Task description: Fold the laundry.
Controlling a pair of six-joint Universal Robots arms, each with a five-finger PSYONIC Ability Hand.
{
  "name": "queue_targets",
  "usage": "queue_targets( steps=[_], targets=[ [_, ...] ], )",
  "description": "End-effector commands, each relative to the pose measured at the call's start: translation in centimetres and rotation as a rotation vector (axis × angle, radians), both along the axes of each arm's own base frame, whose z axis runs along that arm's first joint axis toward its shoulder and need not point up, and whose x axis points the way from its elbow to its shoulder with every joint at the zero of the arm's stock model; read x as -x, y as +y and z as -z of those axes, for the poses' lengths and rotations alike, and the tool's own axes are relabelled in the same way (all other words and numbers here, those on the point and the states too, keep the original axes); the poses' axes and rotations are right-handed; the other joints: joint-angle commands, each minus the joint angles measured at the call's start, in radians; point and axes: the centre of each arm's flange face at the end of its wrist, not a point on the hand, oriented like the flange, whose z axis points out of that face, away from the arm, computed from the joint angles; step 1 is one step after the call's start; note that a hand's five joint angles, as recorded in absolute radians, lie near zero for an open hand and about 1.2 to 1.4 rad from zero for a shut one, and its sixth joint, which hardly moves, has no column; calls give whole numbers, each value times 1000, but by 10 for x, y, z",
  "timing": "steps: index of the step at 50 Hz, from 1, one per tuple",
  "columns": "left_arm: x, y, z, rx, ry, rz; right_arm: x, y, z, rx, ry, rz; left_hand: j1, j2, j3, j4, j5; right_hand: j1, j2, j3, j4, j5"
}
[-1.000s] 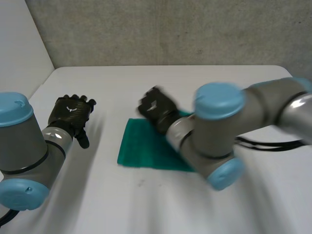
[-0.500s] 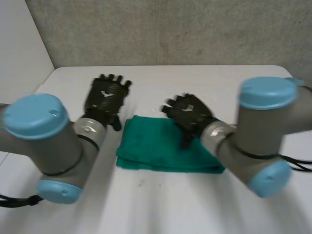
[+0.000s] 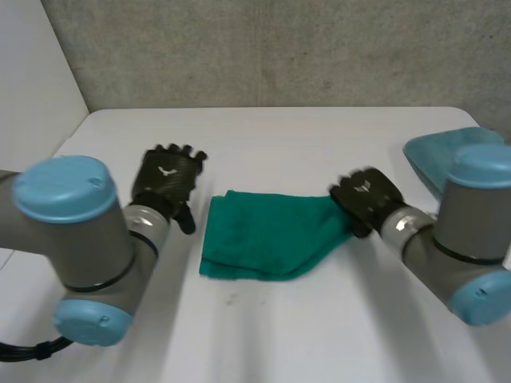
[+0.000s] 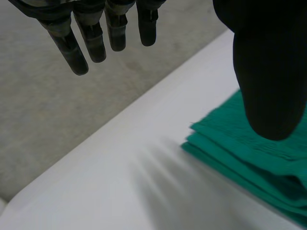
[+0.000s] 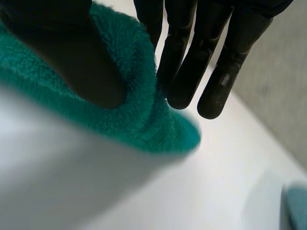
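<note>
Right hand (image 3: 366, 195) pinches towel (image 3: 263, 235) edge — left hand (image 3: 165, 177) just beside

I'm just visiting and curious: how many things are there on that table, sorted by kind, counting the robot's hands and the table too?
green towel: 1
blue-grey cloth: 1
black robot hands: 2 (left hand, right hand)
white table: 1
Total: 5
</note>
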Motion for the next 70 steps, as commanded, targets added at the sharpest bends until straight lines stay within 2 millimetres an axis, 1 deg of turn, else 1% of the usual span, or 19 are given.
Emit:
queue_targets(
  steps=[1, 4, 7, 9, 10, 15, 17, 20, 22, 23, 26, 33, 36, 45, 54, 60, 63, 68, 70],
  targets=[
    [-37, -7, -28, 43, 51, -130, -100, 45, -38, 111, -60, -300, 25, 13, 6, 14, -6, 493, 234, 216, 208, 256],
    [-43, -9, -30, 46, 53, -147, -146, 79, -25, 85, -64, -466, 25, 13, 6, 14, -6, 493, 234, 216, 208, 256],
    [-42, -8, -30, 46, 50, -141, -163, 86, 0, 16, -40, -529, 23, 10, 3, 11, -9, 493, 234, 216, 208, 256],
    [-39, -7, -29, 45, 50, -122, -169, 85, 11, -17, -22, -531, 20, 7, 0, 8, -12, -40, -299, -317, -325, -277],
    [-38, -7, -30, 45, 51, -115, -170, 81, 9, -21, -17, -509, 20, 7, 0, 8, -12, -729, -987, -1005, -1014, -965],
    [-29, -14, -29, 54, 63, -74, -156, 61, -6, -57, -82, -332, 17, 4, -3, 5, -15, -729, -987, -1005, -1014, -965],
    [-20, -14, -27, 53, 67, -40, -136, 51, -27, -109, -195, -224, 17, 4, -3, 5, -15, -729, -987, -1005, -1014, -965],
    [6, -7, -20, 42, 73, 42, -114, 44, -51, -132, -294, -152, 20, 7, 0, 8, -12, -729, -987, -1005, -1014, -965],
    [15, -5, -13, 21, 72, 62, -101, 37, -55, -143, -327, -111, 20, 7, 0, 8, -12, -729, -987, -1005, -1014, -965],
    [24, -3, -2, -15, 72, 81, -99, 36, -53, -151, -330, -103, 22, 10, 3, 11, -9, -729, -987, -1005, -1014, -965],
    [30, 2, 13, -83, 57, 93, -95, 30, -44, -179, -331, -77, 25, 13, 6, 14, -6, -729, -987, -1005, -1014, -965],
    [27, 1, 52, -294, -23, 53, -104, 20, 5, -290, -301, -69, 43, 31, 24, 32, 12, -729, -987, -1005, -1014, -965],
    [21, 0, 54, -317, -50, 22, -107, 20, 22, -339, -258, -62, 43, 31, 24, 32, 12, -729, -987, -1005, -1014, -965],
    [16, -2, 58, -327, -77, -12, -106, 21, 21, -345, -227, -68, 43, 31, 24, 32, 12, -729, -987, -1005, -1014, -965],
    [17, -1, 44, -298, -54, -3, -100, 20, 6, -269, -189, -37, 40, 28, 21, 29, 9, -729, -987, -1005, -1014, -965],
    [12, 0, 11, -237, 2, -10, -85, 27, -28, -205, -229, -3, 31, 19, 12, 20, 0, -729, -987, -1005, -1014, -965],
    [3, -2, -10, -194, 37, -32, -76, 26, -40, -170, -253, 16, 23, 10, 3, 11, -9, -729, -987, -1005, -1014, -965],
    [-15, -1, -40, -142, 110, -70, -57, 36, -36, -187, -268, 43, 17, 4, -3, 5, -15, -729, -987, -1005, -1014, -965],
    [-18, 2, -45, -140, 135, -76, -54, 41, -31, -210, -270, 45, 17, 4, -3, 5, -15, -729, -987, -1005, -1014, -965]
  ],
)
